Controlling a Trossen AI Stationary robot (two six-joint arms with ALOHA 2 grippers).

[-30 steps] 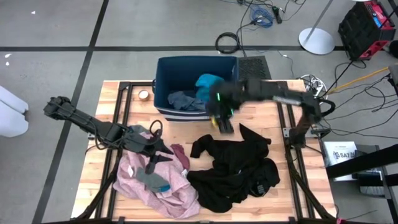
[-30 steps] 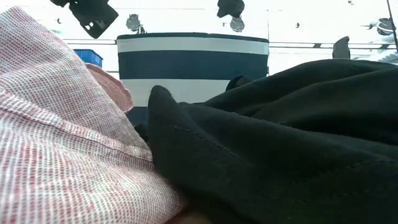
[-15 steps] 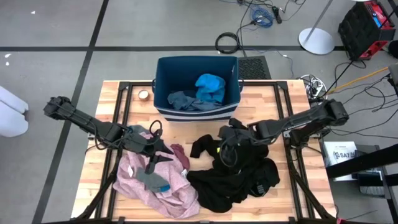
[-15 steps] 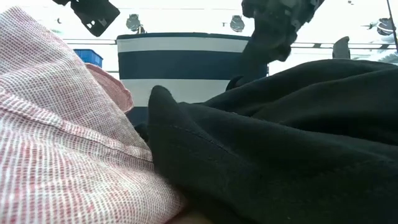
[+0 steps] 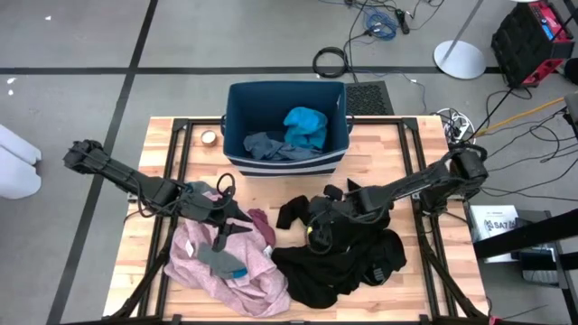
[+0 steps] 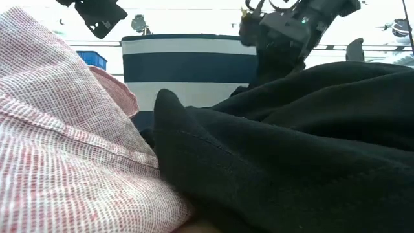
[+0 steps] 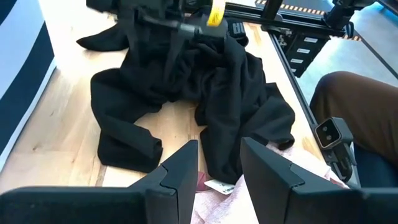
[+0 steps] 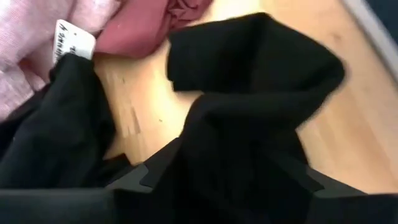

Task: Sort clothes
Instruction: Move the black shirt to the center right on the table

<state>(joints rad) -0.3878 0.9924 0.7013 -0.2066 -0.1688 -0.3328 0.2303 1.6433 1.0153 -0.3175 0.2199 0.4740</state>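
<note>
Right gripper (image 5: 318, 227) low on the black garments (image 5: 348, 253), in front of the blue bin (image 5: 237, 117)

The right gripper is down on the black garments, just in front of the bin; its fingers are spread with black cloth bunched between them, but whether they already hold it I cannot tell. The left gripper (image 5: 233, 219) hangs above the pink garment (image 5: 226, 271), to the front-left of the bin, its jaws partly apart and holding nothing. A teal piece (image 5: 305, 125) and a grey-blue piece (image 5: 266, 145) lie inside the bin, and a maroon piece (image 5: 263, 224) lies between the pink garment and the black ones. One risk — the black garments are tangled, so a lift may drag two at once, or only a thin fold may slip out. A white label (image 8: 72, 41) shows on the pink garment — its writing is too blurred to read.
</note>
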